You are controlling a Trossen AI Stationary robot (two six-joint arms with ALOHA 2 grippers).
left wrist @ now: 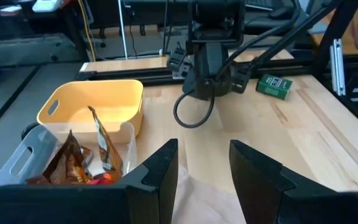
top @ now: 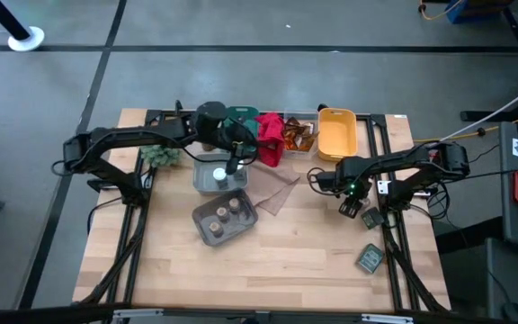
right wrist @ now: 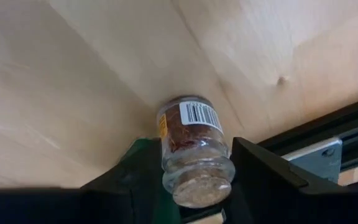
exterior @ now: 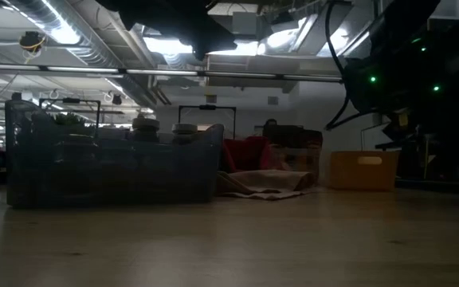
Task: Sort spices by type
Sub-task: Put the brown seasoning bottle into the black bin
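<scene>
my right fingers (right wrist: 194,177) are clamped on a small glass spice jar (right wrist: 194,149), one dark finger on each side of its neck. the jar is round, clear, smooth, with reddish-brown contents, a white barcode label and a pale tan lid end facing my wrist. it is tilted over the pale wood table (top: 313,252), near the black metal rail at the right edge. in the high view my right gripper (top: 353,200) sits on the table's right side, below the yellow bin (top: 337,131).

my left fingers (left wrist: 204,174) stand parted with nothing between them, two blunt dark matte pads over a tan cloth. the left gripper (top: 232,153) hovers above the clear plastic bin (top: 216,176) near the table's back middle. ahead of it, the yellow bin is smooth plastic with a slot handle and looks bare inside; just beside it a clear bin (left wrist: 36,162) holds crinkly orange-brown packets (left wrist: 82,158).

a second clear tray (top: 224,217) nearer the front holds three small round jars (top: 227,213) with tan lids. a small dark green box (top: 370,258) lies alone near the right front, well apart from my fingers. another small dark item (top: 371,218) lies just beside the right gripper, too small to tell. red cloth (top: 271,137) is bunched at the back, and a bushy green plant (top: 161,155) is at the back left.
</scene>
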